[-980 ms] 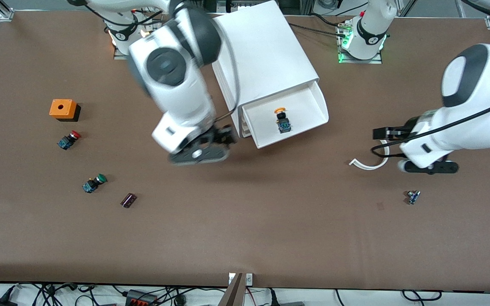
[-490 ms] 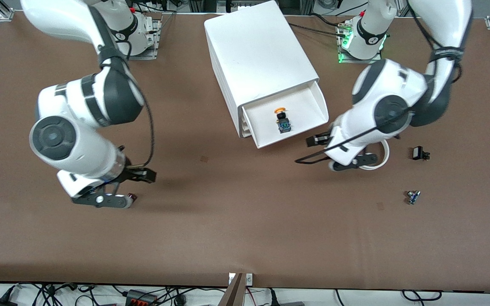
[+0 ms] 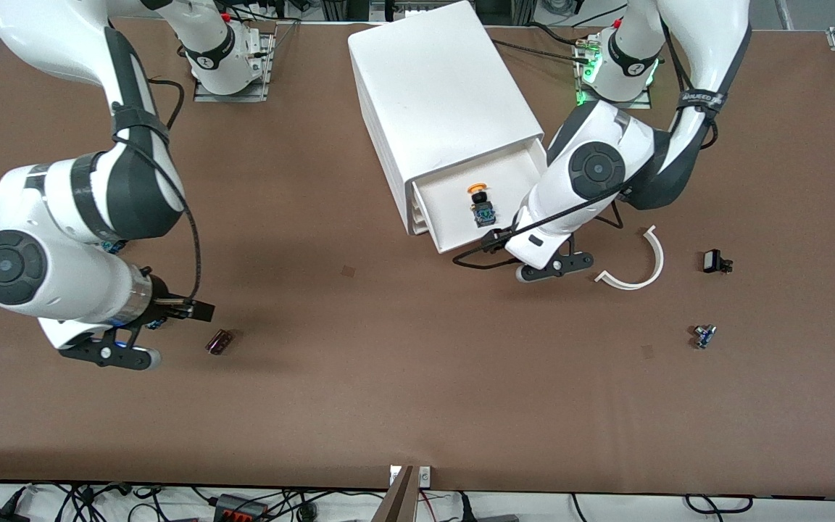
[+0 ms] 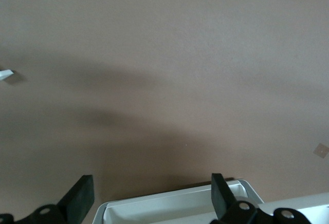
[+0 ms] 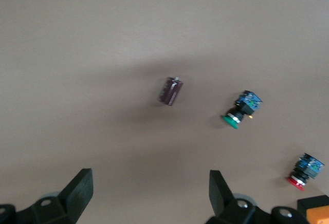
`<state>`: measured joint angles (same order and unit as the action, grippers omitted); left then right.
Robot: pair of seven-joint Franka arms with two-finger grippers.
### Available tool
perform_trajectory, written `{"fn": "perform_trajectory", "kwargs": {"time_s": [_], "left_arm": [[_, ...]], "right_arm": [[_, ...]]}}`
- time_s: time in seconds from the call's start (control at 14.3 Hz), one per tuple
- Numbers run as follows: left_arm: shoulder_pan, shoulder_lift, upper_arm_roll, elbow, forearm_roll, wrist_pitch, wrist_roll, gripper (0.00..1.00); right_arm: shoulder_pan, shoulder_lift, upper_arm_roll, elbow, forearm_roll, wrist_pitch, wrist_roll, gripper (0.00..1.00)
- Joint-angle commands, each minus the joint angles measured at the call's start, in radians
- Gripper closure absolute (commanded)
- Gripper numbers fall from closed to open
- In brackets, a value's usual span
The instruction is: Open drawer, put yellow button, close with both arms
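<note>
Drawer point(image 3: 493, 196) is the top one of the white cabinet point(image 3: 439, 94) and stands pulled out; the yellow button point(image 3: 480, 202) lies inside it, roughly mid-tray, cap toward the cabinet. So I read open and place as done, only the two-arm close is left.

Left gripper point(image 3: 546, 267) is at the drawer's front corner on the left arm's side, well above the worktop point(image 3: 417, 391). In its wrist view I see the fingers point(image 4: 81, 199) spread wide, nothing between them, and the drawer's front lip just beside them. Whether it touches the lip I can't tell.

Right gripper point(image 3: 109, 353) is well away, high over the worktop toward the right arm's end, near the dark capacitor point(image 3: 219, 341). Fingers point(image 5: 79, 190) spread, empty. Its wrist view shows the green-capped button point(image 5: 241, 110), the red-capped button point(image 5: 305, 170) and a corner of the orange box point(image 5: 314, 202).

My take: the left arm is moving in to push the drawer shut while the right arm moves away. The white curved strip point(image 3: 635, 272) lies near the left gripper, clear of the drawer's path as far as I can judge.
</note>
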<state>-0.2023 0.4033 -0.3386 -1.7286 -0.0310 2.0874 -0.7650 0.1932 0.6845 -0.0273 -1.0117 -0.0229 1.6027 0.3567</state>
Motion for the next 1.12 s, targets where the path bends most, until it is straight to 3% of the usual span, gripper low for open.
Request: {"fn": "perform_trajectory", "kwargs": {"time_s": [0.0,0.21,0.35,0.63,1.05], "left_arm": [[-0.005,-0.027,-0.016,-0.052,0.031,0.026,-0.025,0.00],[0.011,-0.049,-0.043,-0.065,0.031,-0.018,-0.026,0.00],[0.009,-0.055,-0.062,-0.068,0.017,-0.053,-0.031,0.00],[0.014,-0.055,-0.108,-0.080,-0.022,-0.107,-0.031,0.00],[0.026,-0.057,-0.151,-0.120,-0.096,-0.122,-0.030,0.00]], "right_arm": [[-0.064,-0.167,0.020,-0.204,-0.008,0.096,-0.042,0.00],[-0.127,-0.337,0.021,-0.402,-0.006,0.198,-0.142,0.00],[-0.178,-0.405,0.026,-0.453,-0.006,0.195,-0.191,0.00],[-0.238,-0.468,0.024,-0.455,-0.006,0.137,-0.330,0.00],[-0.242,-0.488,0.018,-0.416,-0.012,0.049,-0.364,0.00]]}}
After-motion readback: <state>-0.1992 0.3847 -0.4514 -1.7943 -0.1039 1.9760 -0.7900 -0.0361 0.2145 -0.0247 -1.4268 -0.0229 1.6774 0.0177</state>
